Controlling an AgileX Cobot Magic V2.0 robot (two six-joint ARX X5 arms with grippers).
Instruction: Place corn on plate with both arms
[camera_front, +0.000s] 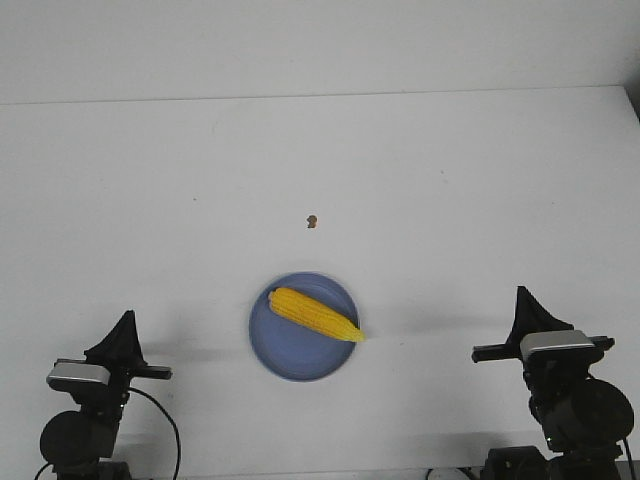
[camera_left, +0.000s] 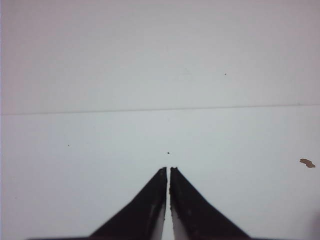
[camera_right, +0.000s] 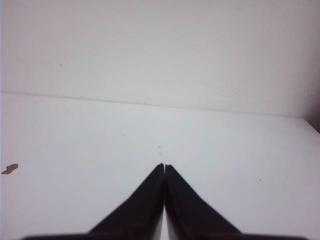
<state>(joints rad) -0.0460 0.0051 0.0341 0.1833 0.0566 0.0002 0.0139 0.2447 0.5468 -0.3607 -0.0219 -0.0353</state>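
The yellow corn lies across the round blue plate near the table's front middle, its pointed end over the plate's right rim. My left gripper is shut and empty at the front left, well clear of the plate; in the left wrist view its tips nearly touch over bare table. My right gripper is shut and empty at the front right; it also shows shut in the right wrist view. Neither wrist view shows the corn or the plate.
A small brown speck lies on the white table behind the plate; it also shows in the left wrist view and the right wrist view. The table's back edge meets a pale wall.
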